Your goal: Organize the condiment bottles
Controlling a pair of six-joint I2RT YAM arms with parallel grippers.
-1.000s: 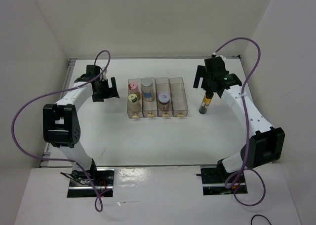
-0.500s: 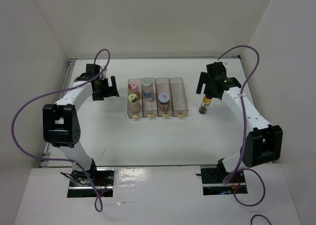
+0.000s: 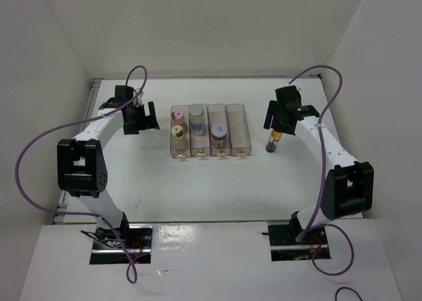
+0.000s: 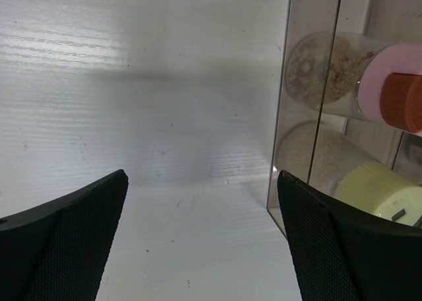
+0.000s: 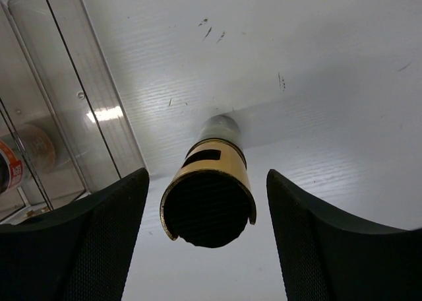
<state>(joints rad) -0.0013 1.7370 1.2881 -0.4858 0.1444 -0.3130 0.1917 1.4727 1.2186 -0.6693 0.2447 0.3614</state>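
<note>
One bottle stands outside the bins (image 3: 207,139): the slim dark bottle (image 3: 272,142), yellow-banded, upright on the table (image 3: 198,182) with open room on its near side. The right gripper (image 5: 208,238) straddles its top, mostly open, slivers of gap each side, gripping nothing yet. It looks light, rigid, slick and tippy; pinch just under the top. Just left, the empty bin (image 3: 239,126) has thin clear walls to lift over. Farther left, the left gripper (image 3: 142,119) gapes wide, empty.
</note>
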